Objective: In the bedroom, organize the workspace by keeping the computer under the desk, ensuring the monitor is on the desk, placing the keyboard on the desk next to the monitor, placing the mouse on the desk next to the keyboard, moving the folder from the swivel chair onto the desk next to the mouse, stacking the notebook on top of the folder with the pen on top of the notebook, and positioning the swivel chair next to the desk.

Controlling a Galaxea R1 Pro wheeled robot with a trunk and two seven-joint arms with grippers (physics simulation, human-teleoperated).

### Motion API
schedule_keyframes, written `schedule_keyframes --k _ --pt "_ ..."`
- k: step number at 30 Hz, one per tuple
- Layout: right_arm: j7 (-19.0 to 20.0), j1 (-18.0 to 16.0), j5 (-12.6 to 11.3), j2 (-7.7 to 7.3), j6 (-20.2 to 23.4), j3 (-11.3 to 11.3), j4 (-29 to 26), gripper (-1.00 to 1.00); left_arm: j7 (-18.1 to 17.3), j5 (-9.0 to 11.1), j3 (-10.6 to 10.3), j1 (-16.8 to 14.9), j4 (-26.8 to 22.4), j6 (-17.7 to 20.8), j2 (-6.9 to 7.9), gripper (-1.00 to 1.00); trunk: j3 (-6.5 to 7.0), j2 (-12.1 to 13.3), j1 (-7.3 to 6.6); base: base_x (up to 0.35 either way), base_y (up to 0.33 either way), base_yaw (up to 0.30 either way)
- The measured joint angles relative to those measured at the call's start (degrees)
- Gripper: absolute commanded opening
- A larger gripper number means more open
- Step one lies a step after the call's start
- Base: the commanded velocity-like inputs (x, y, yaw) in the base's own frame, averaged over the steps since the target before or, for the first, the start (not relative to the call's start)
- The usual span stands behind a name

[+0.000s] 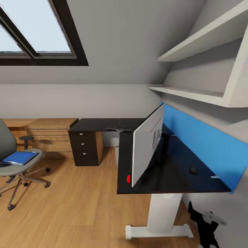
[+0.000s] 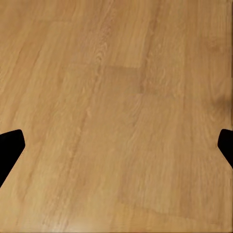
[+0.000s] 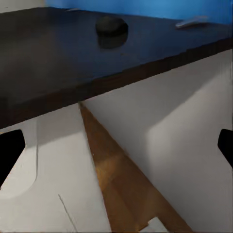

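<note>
Right gripper [image 3: 116,145] held low at the near end of the desk [image 1: 179,172], fingers [image 3: 9,148] spread wide apart, nothing between them. Just ahead and above: the glossy black desktop edge, with the white pedestal leg [image 3: 53,179] directly below it and a strip of wood floor [image 3: 131,194] beyond. Farther along the top, past the edge, the small black mouse [image 3: 111,25], and well beyond it to one side a thin pale pen [image 3: 191,21] lying close against the blue back panel [image 3: 145,7].

From the head camera: monitor [image 1: 148,144] standing on the desk, pale back turned this way, a red dot at its lower corner, blocking much of the desktop behind it. Mouse [image 1: 193,169] and pen [image 1: 215,177] on the bare stretch between monitor and blue panel. Keyboard [image 1: 119,127] on the far wing of the desk, above the three-drawer unit [image 1: 82,146] with silver knobs. White shelves [image 1: 206,62] overhead on the right wall; skylight [image 1: 34,31] at upper left. Light wooden chest [image 1: 51,136] against the far wall.

Swivel chair [image 1: 13,162] well apart from the desk, out on the floor on the left-arm side, the blue folder [image 1: 19,157] lying flat on its seat.

Left gripper [image 2: 116,145] pointed down at bare plank floor [image 2: 116,97], fingers [image 2: 9,150] wide apart, holding nothing.
</note>
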Motion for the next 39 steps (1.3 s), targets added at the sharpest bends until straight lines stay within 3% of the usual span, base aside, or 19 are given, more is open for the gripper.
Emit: schedule_keyframes --k 2,4,7,12,16,21,26,31,36,37,39 --pt "-0.19 -0.02 0.04 -2.11 10.95 -0.42 -8.22 1.00 -0.12 0.25 1.04 0.00 -0.60 0.00 0.93 1.00 0.00 0.00 0.00 0.000 -0.346 0.000" --pt "-0.19 0.00 0.06 -3.13 16.10 -0.47 -11.41 1.00 -0.17 0.28 1.35 0.00 -0.69 0.00 1.17 1.00 0.00 0.00 0.00 0.000 -0.340 0.000" --pt "-0.19 -0.02 0.21 -4.87 27.13 -0.59 -19.39 1.00 -0.13 0.32 1.76 0.00 -0.84 -0.02 1.45 1.00 0.00 0.00 0.00 0.000 -0.243 0.000" --pt "-0.49 0.00 0.37 -5.67 35.35 -0.92 -27.21 1.00 -0.02 0.33 1.89 -0.01 -0.88 -0.15 1.45 1.00 0.00 0.00 0.00 0.000 -0.097 0.000" --pt "-3.02 -0.09 0.53 -6.03 43.32 -1.04 -34.30 1.00 0.02 0.33 1.94 0.00 -0.91 -0.32 1.43 1.00 0.00 0.00 0.00 0.000 -0.026 0.000" --pt "-6.35 -0.30 1.12 -5.97 47.64 -0.59 -37.52 1.00 0.09 0.34 1.96 0.00 -0.92 -0.40 1.49 1.00 0.00 0.00 -0.01 0.026 -0.009 0.000" --pt "-8.36 -0.73 3.35 -5.61 49.43 -0.11 -38.01 1.00 0.05 0.34 1.96 0.00 -0.93 -0.42 1.51 1.00 0.00 0.00 -0.03 0.218 -0.002 0.000" --pt "-8.90 -1.56 7.31 -2.99 49.21 0.87 -32.64 1.00 0.05 0.34 1.99 0.00 -0.94 -0.43 1.59 1.00 0.00 0.00 -0.03 0.308 0.000 0.000" --pt "-8.94 -2.27 11.85 -2.03 48.43 1.25 -30.72 1.00 0.05 0.34 2.03 0.00 -0.97 -0.44 1.60 1.00 0.00 0.00 -0.03 0.317 0.000 0.000" --pt "-8.82 -2.54 14.34 -1.71 48.16 1.35 -29.90 1.00 0.08 0.32 2.07 0.00 -1.64 -0.43 1.60 1.00 0.00 0.00 -0.03 0.307 0.000 0.000" --pt "-8.78 -2.58 14.78 -1.68 48.11 1.38 -29.68 1.00 0.10 0.33 2.10 0.00 -1.88 -0.43 1.60 1.00 0.00 0.00 -0.03 0.247 0.000 0.000"
